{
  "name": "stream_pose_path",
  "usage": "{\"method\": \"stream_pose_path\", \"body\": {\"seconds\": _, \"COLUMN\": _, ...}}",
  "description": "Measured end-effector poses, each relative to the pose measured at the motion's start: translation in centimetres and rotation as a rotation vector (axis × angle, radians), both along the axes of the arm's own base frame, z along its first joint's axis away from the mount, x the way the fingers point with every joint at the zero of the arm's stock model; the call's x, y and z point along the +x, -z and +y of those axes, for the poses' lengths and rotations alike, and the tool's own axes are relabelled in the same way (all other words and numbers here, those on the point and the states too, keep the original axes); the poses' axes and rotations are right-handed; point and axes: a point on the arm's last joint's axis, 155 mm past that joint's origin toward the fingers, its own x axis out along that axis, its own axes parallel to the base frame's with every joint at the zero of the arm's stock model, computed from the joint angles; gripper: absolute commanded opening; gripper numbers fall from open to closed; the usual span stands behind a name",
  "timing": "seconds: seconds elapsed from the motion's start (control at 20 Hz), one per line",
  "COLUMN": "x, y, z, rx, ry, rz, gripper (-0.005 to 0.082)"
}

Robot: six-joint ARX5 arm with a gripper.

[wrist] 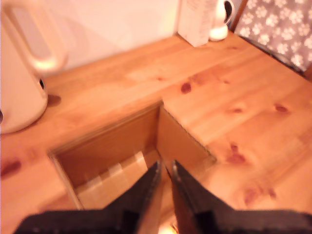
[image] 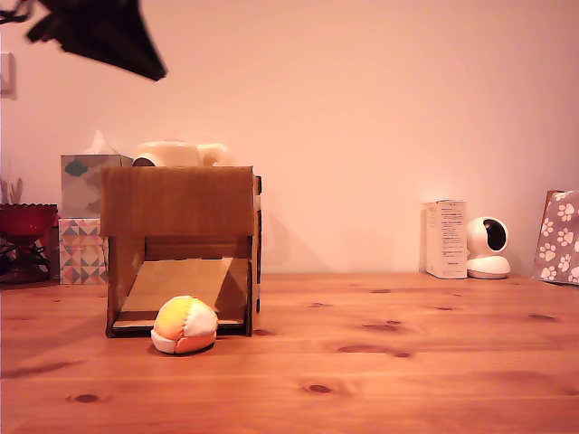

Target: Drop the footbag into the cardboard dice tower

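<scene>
Nearest the exterior camera, the footbag [image: 185,325] rests on the table [image: 407,362] at the cardboard dice tower's [image: 178,249] front opening, seemingly rolled out; the hand [wrist: 164,168] hangs empty, nearly closed, above its open top.

Knotty pine table [image: 434,362], plain wall [image: 380,117].

Soft stitched cloth panels are seen on the footbag [image: 185,325], matt and slightly puffy. The dice tower [image: 180,250] is made of matt brown corrugated cardboard, its fluted edge shown at the open top [wrist: 187,138]. The table [image: 407,362] is knotty pine with a smooth, faintly satin finish. At three o'clock of the tower, a glossy white plastic camera [image: 488,248] and a matt paper carton [image: 446,239] are seen. The gripper [wrist: 165,171] looks matt black
</scene>
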Motion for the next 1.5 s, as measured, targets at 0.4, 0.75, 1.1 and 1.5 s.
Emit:
{"method": "stream_pose_path", "body": {"seconds": 0.4, "x": -3.9, "y": 4.2, "z": 1.1, "rx": -0.063, "ry": -0.005, "rz": -0.024, "gripper": 0.0002}}
{"method": "stream_pose_path", "body": {"seconds": 0.75, "x": -6.8, "y": 7.6, "z": 2.1, "rx": -0.108, "ry": -0.024, "rz": -0.037, "gripper": 0.0002}}
{"method": "stream_pose_path", "body": {"seconds": 1.1, "x": -9.6, "y": 11.4, "z": 3.1, "rx": -0.128, "ry": -0.048, "rz": 0.031, "gripper": 0.0002}}
{"method": "stream_pose_path", "body": {"seconds": 1.5, "x": -10.5, "y": 12.3, "z": 2.7, "rx": -0.134, "ry": -0.016, "rz": 0.087, "gripper": 0.0002}}
